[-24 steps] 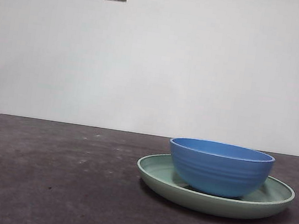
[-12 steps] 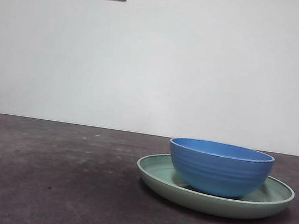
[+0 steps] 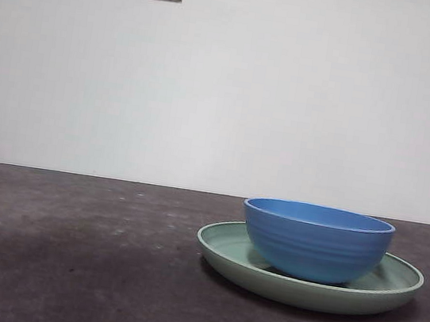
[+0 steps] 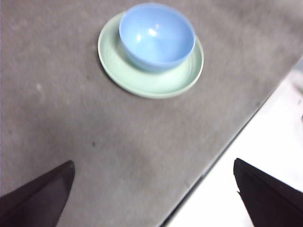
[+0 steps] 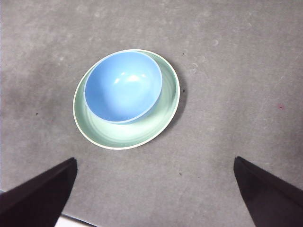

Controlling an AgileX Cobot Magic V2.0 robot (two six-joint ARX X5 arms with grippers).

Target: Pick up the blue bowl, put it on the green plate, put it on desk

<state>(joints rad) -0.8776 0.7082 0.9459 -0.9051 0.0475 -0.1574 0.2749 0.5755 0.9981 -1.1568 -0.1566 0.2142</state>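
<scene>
Left end effector (image 4: 151,198): jaws spread wide, empty, raised well above the desk (image 4: 71,123). Right end effector (image 5: 151,198): likewise spread, empty, high over the desk. Ahead of and below both: blue bowl (image 5: 123,86), upright, seated inside the green plate (image 5: 142,132), off-centre toward one rim. Step judged in hand: bowl placed on plate; return to the desk not begun. Next move calls for descending and gripping the bowl's rim.
</scene>
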